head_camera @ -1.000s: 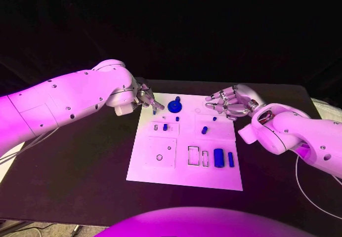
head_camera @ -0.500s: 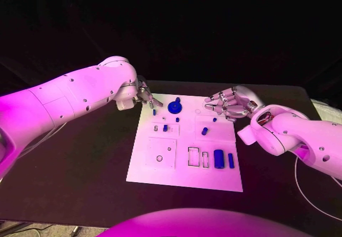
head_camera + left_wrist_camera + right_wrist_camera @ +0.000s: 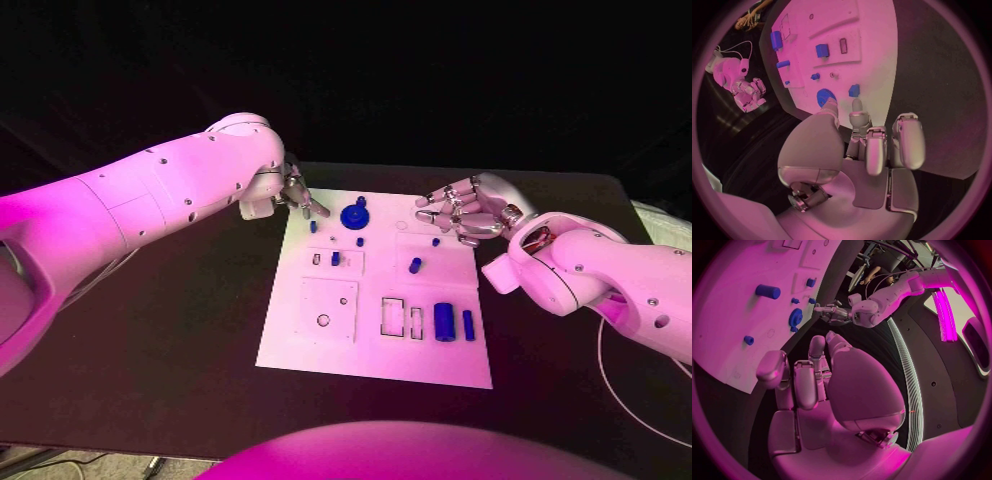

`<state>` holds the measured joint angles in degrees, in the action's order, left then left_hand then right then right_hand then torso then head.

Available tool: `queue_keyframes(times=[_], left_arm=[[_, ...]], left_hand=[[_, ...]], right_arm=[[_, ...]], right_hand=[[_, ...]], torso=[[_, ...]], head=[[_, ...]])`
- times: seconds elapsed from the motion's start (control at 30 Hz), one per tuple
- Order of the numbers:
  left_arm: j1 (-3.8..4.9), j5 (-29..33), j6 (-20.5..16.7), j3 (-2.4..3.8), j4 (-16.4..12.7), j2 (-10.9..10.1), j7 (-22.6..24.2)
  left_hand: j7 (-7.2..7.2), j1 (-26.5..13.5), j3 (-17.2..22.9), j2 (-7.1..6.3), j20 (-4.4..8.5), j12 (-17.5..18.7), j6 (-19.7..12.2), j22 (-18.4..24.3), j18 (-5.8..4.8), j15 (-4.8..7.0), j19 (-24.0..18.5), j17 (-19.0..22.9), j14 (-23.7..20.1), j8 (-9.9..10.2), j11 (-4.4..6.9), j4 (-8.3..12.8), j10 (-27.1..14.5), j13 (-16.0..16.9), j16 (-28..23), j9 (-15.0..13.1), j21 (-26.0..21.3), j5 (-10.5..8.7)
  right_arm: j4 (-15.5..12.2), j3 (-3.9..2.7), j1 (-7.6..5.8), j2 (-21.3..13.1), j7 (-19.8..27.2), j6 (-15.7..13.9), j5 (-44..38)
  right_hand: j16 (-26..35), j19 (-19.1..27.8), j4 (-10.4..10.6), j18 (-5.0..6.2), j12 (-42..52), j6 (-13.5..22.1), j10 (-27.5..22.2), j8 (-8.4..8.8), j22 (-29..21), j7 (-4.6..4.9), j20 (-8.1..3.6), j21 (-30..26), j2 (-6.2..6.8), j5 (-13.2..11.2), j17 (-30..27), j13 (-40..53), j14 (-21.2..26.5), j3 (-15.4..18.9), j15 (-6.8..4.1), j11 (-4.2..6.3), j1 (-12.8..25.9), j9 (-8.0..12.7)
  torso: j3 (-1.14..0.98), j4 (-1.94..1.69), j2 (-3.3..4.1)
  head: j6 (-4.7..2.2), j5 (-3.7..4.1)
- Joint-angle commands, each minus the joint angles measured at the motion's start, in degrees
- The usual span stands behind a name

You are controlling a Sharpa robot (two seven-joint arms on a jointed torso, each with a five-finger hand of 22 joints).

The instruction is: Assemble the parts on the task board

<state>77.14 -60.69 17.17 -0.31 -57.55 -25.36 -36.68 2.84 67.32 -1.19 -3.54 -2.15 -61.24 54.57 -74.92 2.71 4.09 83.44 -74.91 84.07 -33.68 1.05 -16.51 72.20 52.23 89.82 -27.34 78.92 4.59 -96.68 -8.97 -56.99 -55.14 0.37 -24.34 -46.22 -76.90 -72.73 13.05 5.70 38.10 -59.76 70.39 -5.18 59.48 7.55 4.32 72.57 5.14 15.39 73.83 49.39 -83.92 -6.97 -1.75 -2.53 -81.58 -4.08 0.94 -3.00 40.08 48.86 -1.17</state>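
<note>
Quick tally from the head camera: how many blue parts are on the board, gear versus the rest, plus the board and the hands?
Blue gear: 1
Other blue parts: 7
Task board: 1
Hands: 2, the left hand and the right hand
Total: 11

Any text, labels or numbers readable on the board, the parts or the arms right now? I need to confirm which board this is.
No readable text in any view.
Task board: only outlined rectangles and small holes, no letters or numbers.
Blue parts, such as the gear: no markings visible.
Left hand and right hand: no labels or brand marks can be made out.
</note>
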Motion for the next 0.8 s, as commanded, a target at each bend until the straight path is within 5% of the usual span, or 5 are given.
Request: queue_keyframes(times=[0.03, 0.8], left_arm=[[0.05, -1.43, 2.11, 0.0, 0.38, 0.26, -0.03], [-0.4, -1.58, 4.45, -0.22, 2.18, 1.65, -0.81]], left_hand=[[0.02, 0.3, -0.49, 0.55, 0.16, -0.34, 0.27, -3.49, 0.57, 0.36, 0.31, -15.09, 5.93, -0.44, 0.08, 0.12, 0.42, 0.07, 0.18, -0.13, 0.22, 0.06], [-0.34, 1.92, -0.9, 2.23, 0.46, -1.38, 0.44, -4.38, 0.34, 0.65, 0.81, -15.09, 5.93, -1.69, 0.42, 0.18, 1.32, 1.04, 0.18, -0.8, 0.95, 0.86]], right_arm=[[-0.07, 0.0, 0.05, 0.05, 0.52, 0.62, -0.15], [-0.17, 0.0, 0.05, 0.08, 0.58, 0.67, -0.16]], right_hand=[[0.14, 0.29, 0.2, 0.59, 0.13, 0.28, -0.24, 0.09, 0.02, 0.01, 0.19, -0.12, -0.02, -0.09, 0.06, 0.03, -2.62, 0.11, -0.02, 0.14, 0.41, -0.02], [0.06, 0.2, 0.26, 0.58, 0.31, 0.24, -0.16, 0.05, 0.08, 0.01, 0.17, -0.1, -0.13, -0.13, 0.16, 0.09, -2.68, 0.15, -0.05, 0.14, 0.54, -0.04]], torso=[[0.01, -0.01, -0.03], [-0.02, 0.02, -0.01]], head=[[0.05, -0.05], [0.29, 0.07]])
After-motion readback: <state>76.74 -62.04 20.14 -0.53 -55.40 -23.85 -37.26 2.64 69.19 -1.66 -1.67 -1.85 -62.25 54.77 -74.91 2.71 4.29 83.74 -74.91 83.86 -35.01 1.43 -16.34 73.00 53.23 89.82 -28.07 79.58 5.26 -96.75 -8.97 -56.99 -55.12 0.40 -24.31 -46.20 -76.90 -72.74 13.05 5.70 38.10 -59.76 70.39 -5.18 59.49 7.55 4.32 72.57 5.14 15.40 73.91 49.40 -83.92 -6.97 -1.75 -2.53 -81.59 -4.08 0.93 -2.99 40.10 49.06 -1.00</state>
